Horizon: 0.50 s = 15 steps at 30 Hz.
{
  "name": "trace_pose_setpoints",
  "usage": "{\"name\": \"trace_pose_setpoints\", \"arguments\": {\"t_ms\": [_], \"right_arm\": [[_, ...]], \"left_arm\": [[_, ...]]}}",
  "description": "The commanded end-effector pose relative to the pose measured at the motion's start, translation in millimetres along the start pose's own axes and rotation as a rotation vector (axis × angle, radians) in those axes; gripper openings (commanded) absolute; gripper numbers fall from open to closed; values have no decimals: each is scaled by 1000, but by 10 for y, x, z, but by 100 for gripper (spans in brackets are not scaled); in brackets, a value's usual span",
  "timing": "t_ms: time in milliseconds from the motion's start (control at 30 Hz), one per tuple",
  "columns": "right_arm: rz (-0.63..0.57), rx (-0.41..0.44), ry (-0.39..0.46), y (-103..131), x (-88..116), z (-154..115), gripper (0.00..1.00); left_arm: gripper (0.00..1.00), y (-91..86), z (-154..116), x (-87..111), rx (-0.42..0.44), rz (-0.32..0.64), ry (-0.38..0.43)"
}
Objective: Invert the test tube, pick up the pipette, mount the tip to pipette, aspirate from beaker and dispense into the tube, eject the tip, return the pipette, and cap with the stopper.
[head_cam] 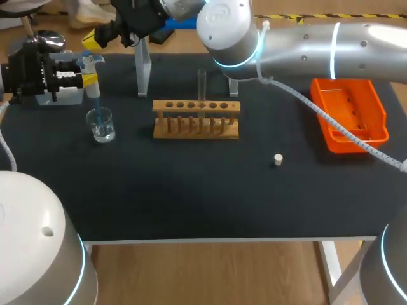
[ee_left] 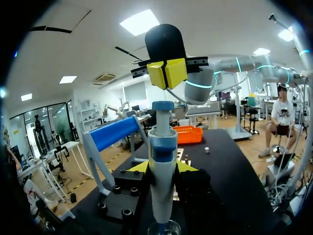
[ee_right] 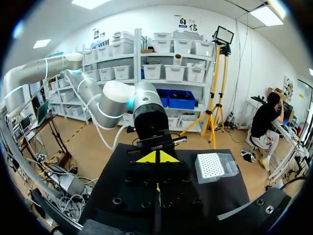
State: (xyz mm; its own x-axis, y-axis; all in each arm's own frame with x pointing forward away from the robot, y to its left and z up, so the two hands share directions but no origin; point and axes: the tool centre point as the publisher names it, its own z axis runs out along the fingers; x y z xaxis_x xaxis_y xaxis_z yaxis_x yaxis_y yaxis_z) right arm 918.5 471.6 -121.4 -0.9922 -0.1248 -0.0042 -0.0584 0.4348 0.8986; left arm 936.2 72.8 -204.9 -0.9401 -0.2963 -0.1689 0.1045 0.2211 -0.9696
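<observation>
A black table (head_cam: 191,190) carries everything. At its left side the left gripper (ee_left: 162,167) pinches the pipette (ee_left: 163,147) upright, one yellow tip on each side of the body. The pipette's blue tip (head_cam: 95,101) points down into the mouth of the beaker (head_cam: 101,124), which holds a little clear liquid. Just above the plunger cap (ee_left: 163,105) hangs the right gripper (ee_left: 167,73), its two yellow tips pressed together with nothing between them and a small gap left to the cap; the right arm (head_cam: 305,41) comes in along the table's far edge. Near the beaker, toward the far edge, stands the white pipette stand (head_cam: 143,70). Farther right is the wooden rack (head_cam: 196,121) with the test tube (head_cam: 201,82) upright in its back row. The stopper (head_cam: 278,159) lies alone on the table, between the rack and the orange tray (head_cam: 375,124) and nearer the front. A tip box (ee_right: 215,166) sits on the table ahead of the right gripper, off to one side
</observation>
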Motion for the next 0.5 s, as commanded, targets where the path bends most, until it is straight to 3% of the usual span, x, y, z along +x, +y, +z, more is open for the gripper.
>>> {"name": "trace_pose_setpoints", "arguments": {"t_ms": [33, 500], "right_arm": [[-1, 5, 7, -15, -19, -7, 0], [3, 11, 16, -41, -60, 67, 0]], "left_arm": [[0, -2, 0, 6, 0, 2, -2], [0, -2, 0, 6, 0, 2, -2]]}}
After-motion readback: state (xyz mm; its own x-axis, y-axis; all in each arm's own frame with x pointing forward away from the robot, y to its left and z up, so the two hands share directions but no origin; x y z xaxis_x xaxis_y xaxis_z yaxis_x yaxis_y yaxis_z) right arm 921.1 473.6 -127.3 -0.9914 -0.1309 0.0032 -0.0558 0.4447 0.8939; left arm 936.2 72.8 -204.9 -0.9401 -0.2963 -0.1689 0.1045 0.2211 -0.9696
